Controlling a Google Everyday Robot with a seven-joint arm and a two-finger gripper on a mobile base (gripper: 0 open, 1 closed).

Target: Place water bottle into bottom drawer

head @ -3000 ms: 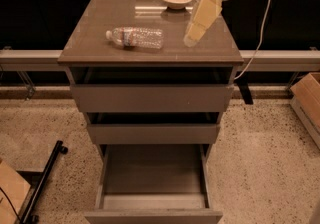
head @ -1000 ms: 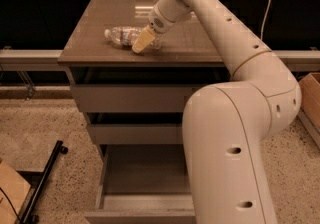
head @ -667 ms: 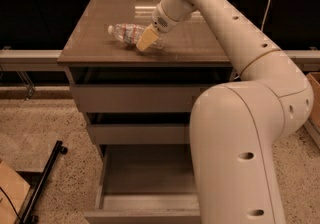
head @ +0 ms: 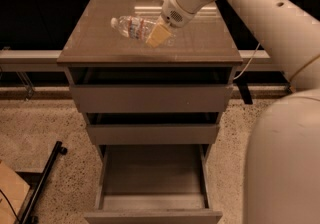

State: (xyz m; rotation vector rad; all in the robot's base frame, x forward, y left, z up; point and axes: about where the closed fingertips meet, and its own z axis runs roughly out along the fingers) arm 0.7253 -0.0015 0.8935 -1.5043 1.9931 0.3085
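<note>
Above cabinet top (head: pixel 95 43) | hand (head: pixel 157 35) against base end of water bottle (head: pixel 131 26)

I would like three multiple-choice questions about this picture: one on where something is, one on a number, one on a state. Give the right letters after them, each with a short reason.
1. Where is the water bottle?
A. At the cabinet top, by the gripper
B. Inside a drawer
C. On the floor

2. How many drawers does the cabinet have?
A. Two
B. Three
C. Five

3. What is the state of the bottom drawer?
A. Pushed shut
B. Taken out and lying on the floor
C. Pulled out, open

Answers:
1 A: the bottle shows on its side over the top, with the gripper at the end away from its cap.
2 B: three drawer fronts stand one under another.
3 C: its inside is seen from above.
</note>
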